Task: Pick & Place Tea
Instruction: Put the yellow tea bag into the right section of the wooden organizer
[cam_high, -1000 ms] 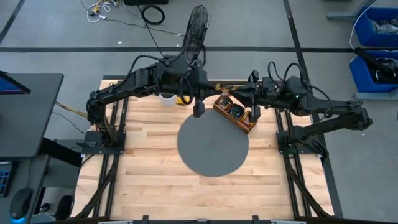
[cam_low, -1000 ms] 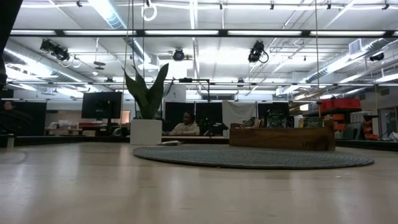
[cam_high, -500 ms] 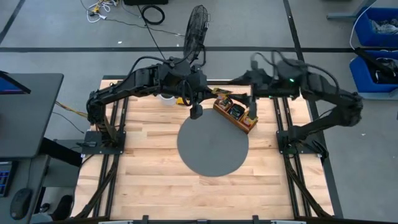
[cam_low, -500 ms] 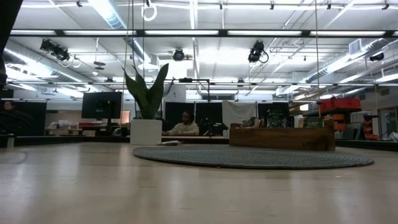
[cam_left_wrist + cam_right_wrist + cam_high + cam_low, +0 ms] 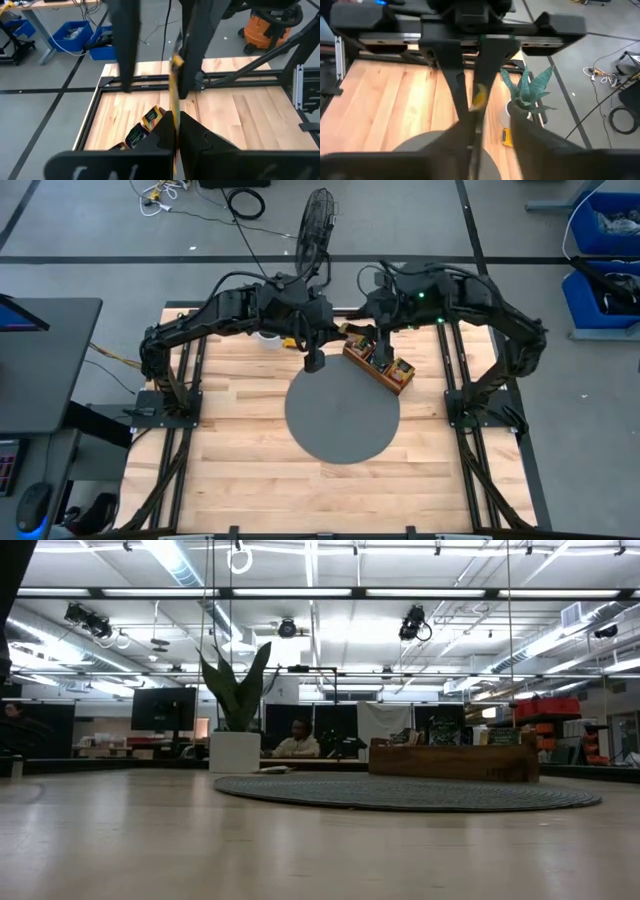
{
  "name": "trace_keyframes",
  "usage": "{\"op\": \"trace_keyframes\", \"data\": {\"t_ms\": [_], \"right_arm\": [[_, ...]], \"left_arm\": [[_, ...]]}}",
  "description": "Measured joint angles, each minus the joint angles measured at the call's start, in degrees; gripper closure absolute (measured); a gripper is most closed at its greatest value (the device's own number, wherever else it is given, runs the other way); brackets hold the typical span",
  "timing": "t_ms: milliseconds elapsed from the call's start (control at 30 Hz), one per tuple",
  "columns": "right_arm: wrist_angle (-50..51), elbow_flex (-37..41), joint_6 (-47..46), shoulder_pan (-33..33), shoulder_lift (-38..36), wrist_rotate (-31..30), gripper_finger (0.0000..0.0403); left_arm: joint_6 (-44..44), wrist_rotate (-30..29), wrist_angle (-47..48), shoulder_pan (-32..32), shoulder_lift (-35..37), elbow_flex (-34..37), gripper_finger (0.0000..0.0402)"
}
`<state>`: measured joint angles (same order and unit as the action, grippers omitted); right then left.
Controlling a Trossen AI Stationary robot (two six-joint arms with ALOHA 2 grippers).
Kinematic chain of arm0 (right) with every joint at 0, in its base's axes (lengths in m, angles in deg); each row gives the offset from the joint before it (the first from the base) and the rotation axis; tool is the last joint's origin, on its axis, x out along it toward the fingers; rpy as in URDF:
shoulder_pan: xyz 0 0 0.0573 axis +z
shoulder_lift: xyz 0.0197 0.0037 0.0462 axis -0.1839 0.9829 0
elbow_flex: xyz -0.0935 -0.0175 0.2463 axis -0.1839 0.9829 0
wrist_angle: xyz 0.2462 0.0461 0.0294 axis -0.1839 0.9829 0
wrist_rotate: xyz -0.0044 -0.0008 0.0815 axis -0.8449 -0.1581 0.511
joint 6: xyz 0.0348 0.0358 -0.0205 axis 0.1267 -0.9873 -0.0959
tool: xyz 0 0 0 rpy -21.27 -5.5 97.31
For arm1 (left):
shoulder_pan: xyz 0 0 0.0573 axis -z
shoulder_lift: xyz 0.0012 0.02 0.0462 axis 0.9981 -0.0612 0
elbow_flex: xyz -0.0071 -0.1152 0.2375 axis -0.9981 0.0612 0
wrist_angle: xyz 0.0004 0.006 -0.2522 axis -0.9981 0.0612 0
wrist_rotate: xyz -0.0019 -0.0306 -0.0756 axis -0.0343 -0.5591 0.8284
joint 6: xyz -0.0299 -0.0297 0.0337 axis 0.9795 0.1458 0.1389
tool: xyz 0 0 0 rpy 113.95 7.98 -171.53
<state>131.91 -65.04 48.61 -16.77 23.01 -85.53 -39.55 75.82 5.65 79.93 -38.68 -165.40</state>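
Carrying step: left gripper clamped on yellow tea above mat; right gripper over tray, fingers' state unclear; next, right gripper closes on the tea and left releases

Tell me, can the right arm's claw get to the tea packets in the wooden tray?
Probably yes. The right claw hovers right over the wooden tray, and nothing sits between it and the tea packets. The left claw is close beside the right one, gripping a yellow packet.

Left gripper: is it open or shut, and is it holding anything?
Shut, and holding. In its own wrist view the left gripper is pinched on a yellow tea packet, seen edge-on and sticking out beyond the gripper.
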Motion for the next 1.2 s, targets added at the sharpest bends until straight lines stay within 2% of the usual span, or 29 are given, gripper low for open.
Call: {"op": "trace_keyframes", "data": {"t_ms": [133,167,333,567,767,933,1067,1200], "right_arm": [[0.4,0.0,2.2,0.0,0.3,0.3,0.0374],[0.5,0.0,2.7,0.1,0.3,0.4,0.0387],[0.6,0.0,2.4,0.3,0.3,-0.1,0.0398],[2.1,0.0,2.1,-0.2,-0.8,-7.6,0.0401],[5.3,2.7,-1.3,-6.2,-6.8,-11.2,0.0402],[4.9,16.8,-7.0,-9.5,-15.6,-10.9,0.0402],[-0.4,33.6,-12.5,-9.5,-23.1,-10.5,0.0402],[-9.8,51.3,-18.7,-9.3,-30.0,-9.1,0.0403]], "left_arm": [[-0.6,-0.1,0.8,0.0,0.0,0.0,0.0391],[-0.8,-0.1,0.9,0.0,0.0,0.0,0.0392],[-1.4,-0.1,1.3,0.0,0.0,0.0,0.0384],[-2.6,-4.2,6.9,0.0,0.0,-0.1,0.0323],[-2.1,-7.8,11.6,0.0,0.1,-0.1,0.0294],[-1.4,-7.9,11.9,0.0,0.1,-0.1,0.0292],[-1.4,-7.9,11.7,0.0,0.1,-0.1,0.0292],[-1.4,-7.9,11.6,0.0,0.1,0.0,0.0292]]}}
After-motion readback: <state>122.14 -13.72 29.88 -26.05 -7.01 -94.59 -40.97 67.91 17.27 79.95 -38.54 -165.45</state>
